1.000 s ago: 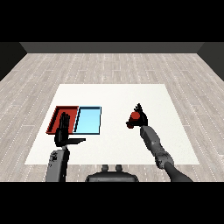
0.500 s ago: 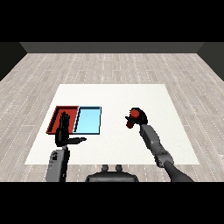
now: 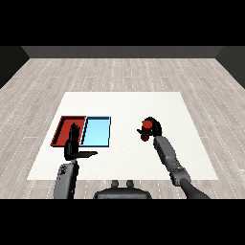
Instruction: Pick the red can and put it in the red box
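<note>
While my right hand (image 3: 152, 128) hung over the right half of the flat white table (image 3: 129, 105), its black fingers were curled round the small red can (image 3: 146, 126), which showed as a round red shape against my palm, with the fingers wrapped round its far side. The can sat wholly in that grasp; I could not tell whether its base touched the tabletop or hung just above it. My grey right forearm (image 3: 166, 154) ran back from the wrist toward the lower right corner, slanting across the white surface. The shallow red tray (image 3: 62, 130) with its raised rim lay on the left part of the table, and the light blue tray (image 3: 97, 132) of the same shape lay touching it on the side nearer the can, so the blue tray stood between the can and the red one. The can was well apart from both trays, with bare white table between. My left hand (image 3: 73, 145) held nothing: its fingers stood straight and pointed away from me, overlapping the near edge of the red tray, while the thumb stuck out sideways toward the blue tray. My left forearm (image 3: 66, 179) rose from the lower left corner. Pale grey wooden floorboards (image 3: 124, 72) spread beyond the table.
</note>
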